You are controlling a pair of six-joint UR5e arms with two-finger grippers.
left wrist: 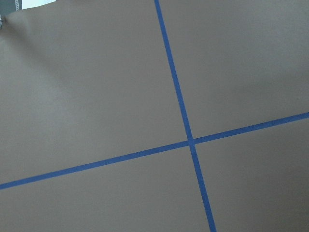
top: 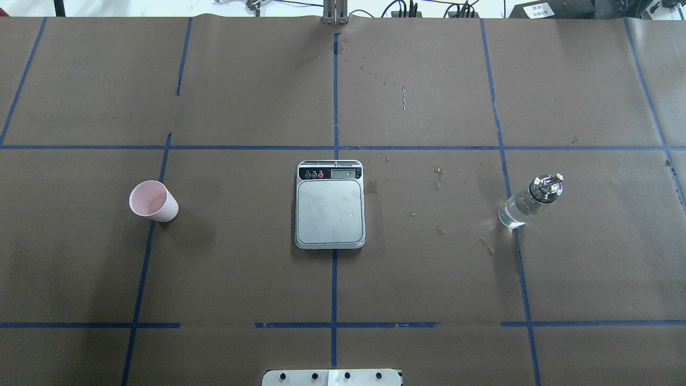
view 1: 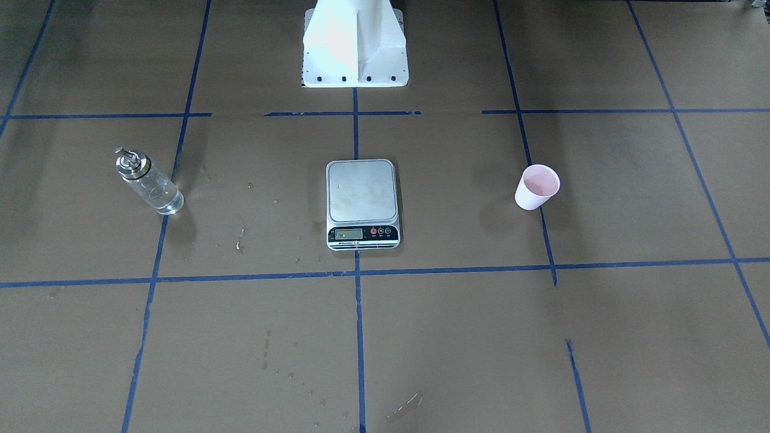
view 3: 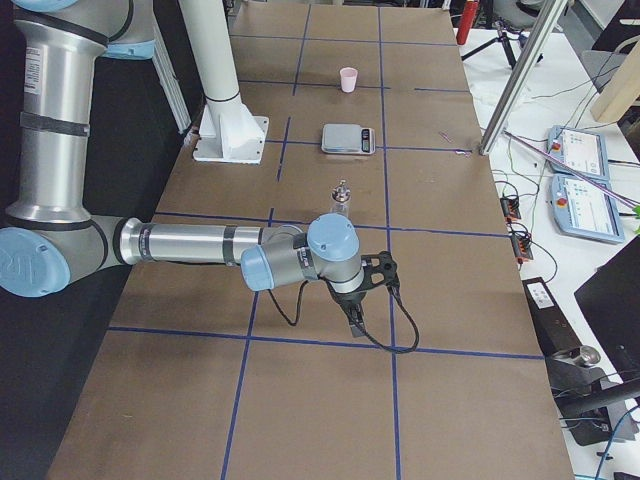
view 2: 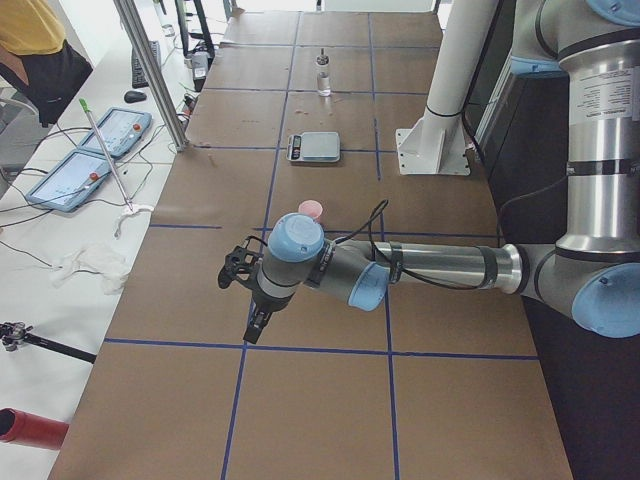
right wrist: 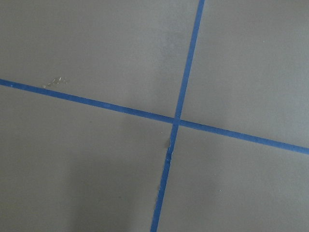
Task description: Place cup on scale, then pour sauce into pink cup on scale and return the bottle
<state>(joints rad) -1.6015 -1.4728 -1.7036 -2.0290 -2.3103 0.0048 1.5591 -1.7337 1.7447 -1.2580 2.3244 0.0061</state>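
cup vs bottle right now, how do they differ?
The cup is opaque pale pink; the bottle is clear glass with liquid showing through it. The cup is open at the top; the bottle has a silver spout cap. The cup stands on the robot's left of the scale, the bottle on its right. Shared: both are upright on the table, apart from the scale.

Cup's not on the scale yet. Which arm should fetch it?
Left. The cup stands upright on the robot's left of the scale, whose platform is bare; the bottle stands on the right side.
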